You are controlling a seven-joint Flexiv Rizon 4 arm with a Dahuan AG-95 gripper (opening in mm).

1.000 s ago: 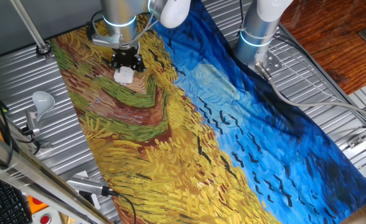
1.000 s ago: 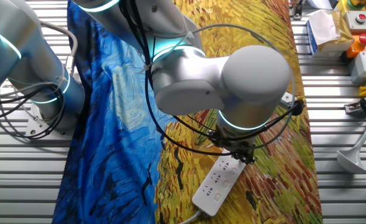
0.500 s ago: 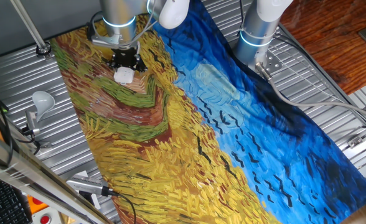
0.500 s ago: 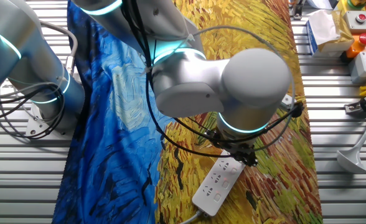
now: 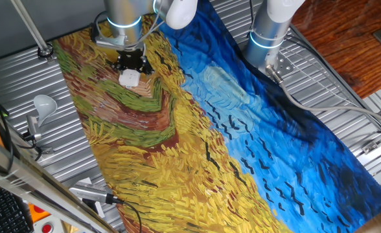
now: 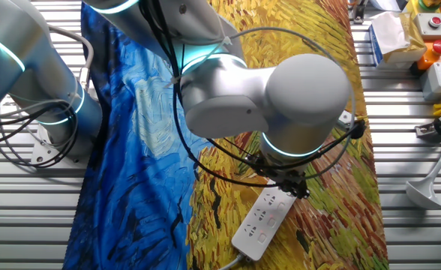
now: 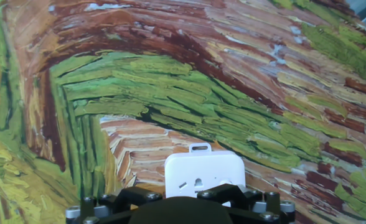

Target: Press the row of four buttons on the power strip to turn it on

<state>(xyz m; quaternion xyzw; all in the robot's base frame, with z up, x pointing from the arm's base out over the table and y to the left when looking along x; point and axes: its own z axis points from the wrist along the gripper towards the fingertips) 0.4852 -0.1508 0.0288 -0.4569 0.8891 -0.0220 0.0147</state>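
Hand view: gripper (image 7: 183,208) sits directly over one end of power strip (image 7: 203,176); its long axis runs straight ahead along the painted cloth (image 7: 170,93). Finger state can't tell.

Arm (image 6: 265,94) bent low — wrist vertical, pointing straight down.

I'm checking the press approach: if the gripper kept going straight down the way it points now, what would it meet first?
Most likely the power strip: the gripper hangs right over its upper end, pointing down at it. Whether it lines up with a button is unclear; the fingertips are hidden.
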